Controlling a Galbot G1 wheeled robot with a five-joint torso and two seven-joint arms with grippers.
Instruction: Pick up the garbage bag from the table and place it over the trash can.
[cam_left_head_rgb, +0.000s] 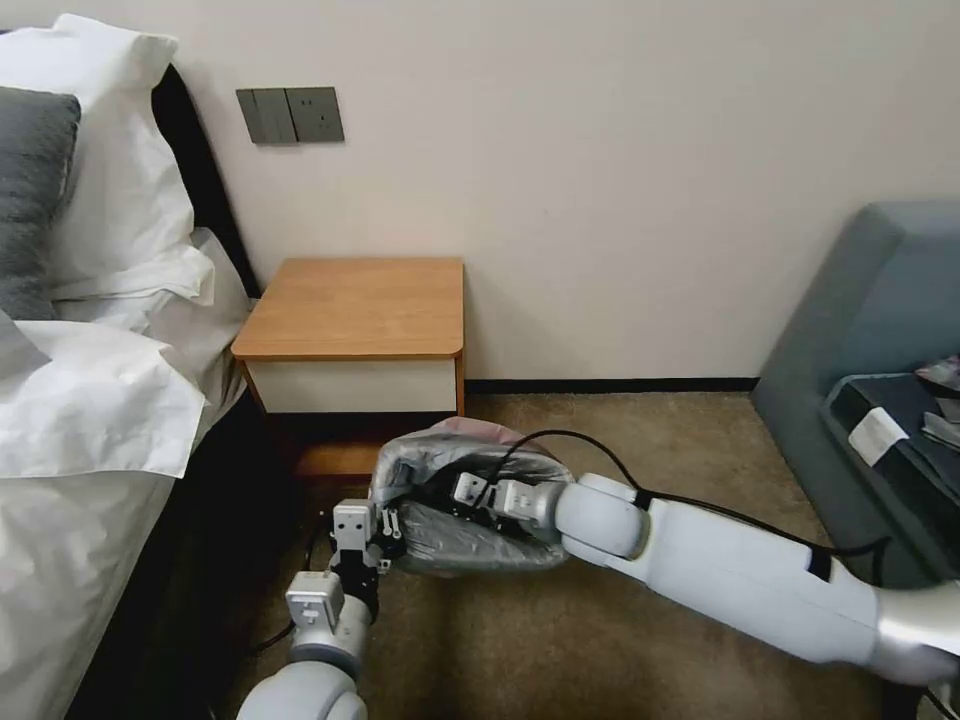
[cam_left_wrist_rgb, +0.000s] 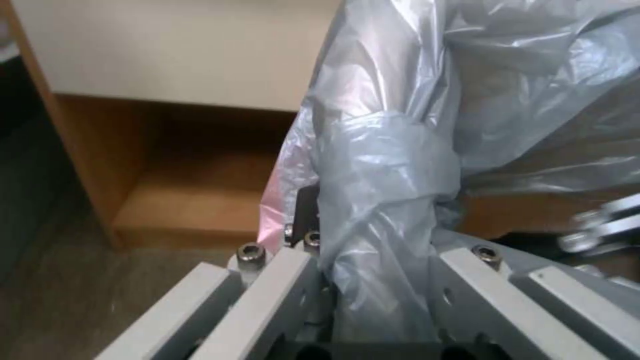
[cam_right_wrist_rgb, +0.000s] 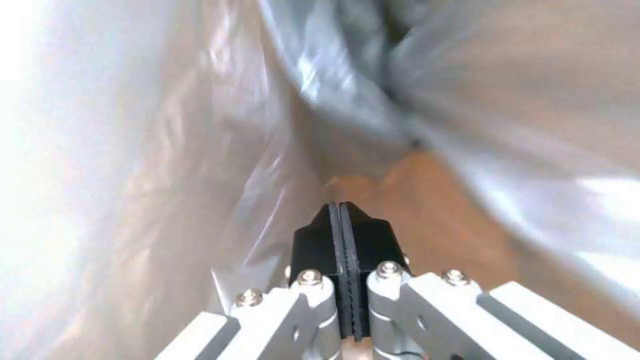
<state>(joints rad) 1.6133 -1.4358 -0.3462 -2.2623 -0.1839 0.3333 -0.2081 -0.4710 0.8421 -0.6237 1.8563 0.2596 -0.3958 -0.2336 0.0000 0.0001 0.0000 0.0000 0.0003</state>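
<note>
I see the garbage bag (cam_left_head_rgb: 470, 500) draped low before the nightstand (cam_left_head_rgb: 355, 305), probably over the trash can. My left tool (cam_left_head_rgb: 385, 535) grips its edge; my right tool (cam_right_wrist_rgb: 345, 220) sits clenched inside, apparently on nothing.

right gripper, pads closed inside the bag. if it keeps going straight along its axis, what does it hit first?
Most likely the garbage bag itself: the right gripper points into grey film converging ahead of its tips. An orange-tan surface shows beyond; depth unclear.
</note>
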